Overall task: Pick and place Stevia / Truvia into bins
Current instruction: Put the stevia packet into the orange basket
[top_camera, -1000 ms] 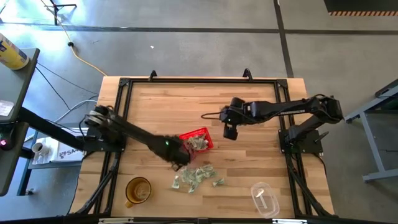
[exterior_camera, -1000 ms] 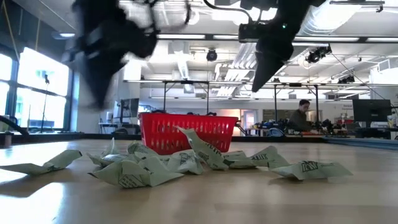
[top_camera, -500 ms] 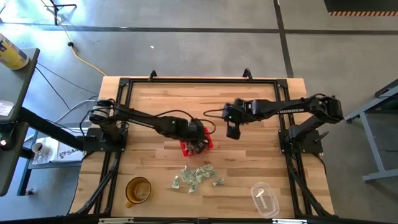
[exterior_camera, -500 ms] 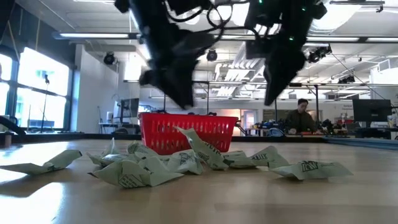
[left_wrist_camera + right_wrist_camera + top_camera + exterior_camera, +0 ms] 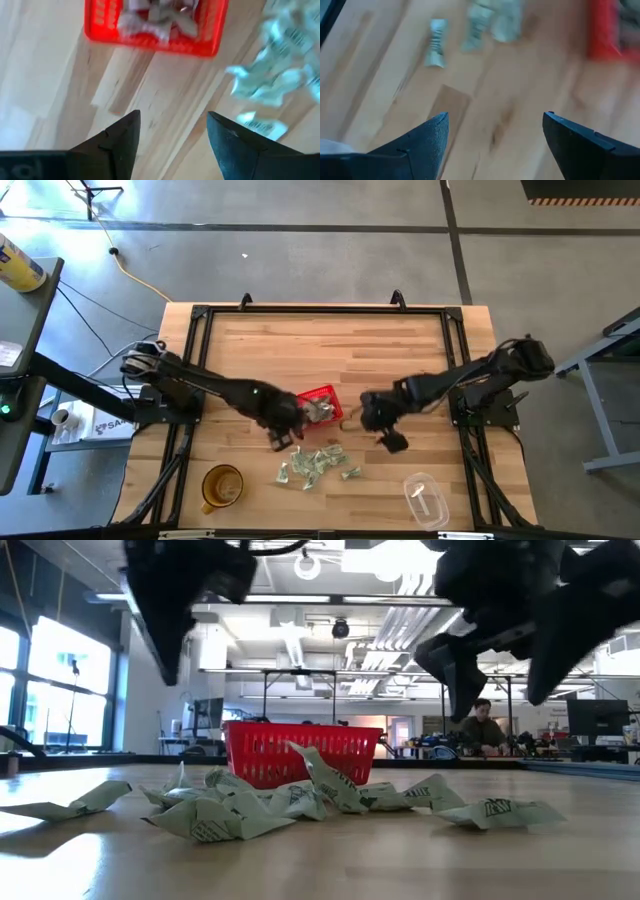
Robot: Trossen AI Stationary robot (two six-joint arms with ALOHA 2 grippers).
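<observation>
Loose Stevia / Truvia packets [image 5: 318, 462]: heaped on the tabletop [image 5: 390, 345] just in front of the red basket [image 5: 318, 404], which already holds several. Left claw [image 5: 281, 438]: released, empty, at the pile's left edge, just beside the basket; the nearer one. Right claw [image 5: 389, 439]: released, empty, off the pile's right side, farther away. Pile's spread runs left to right between both claws.

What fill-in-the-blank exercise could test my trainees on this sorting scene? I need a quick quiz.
1. The basket holding some packets is coloured ____.
2. The loose packets lie on the ____, outside the basket.
3. The left hand has its fingers ____, holding nothing.
4. The amber cup stands nearest the ____ arm.

Missing words: red; table; open; left
</observation>
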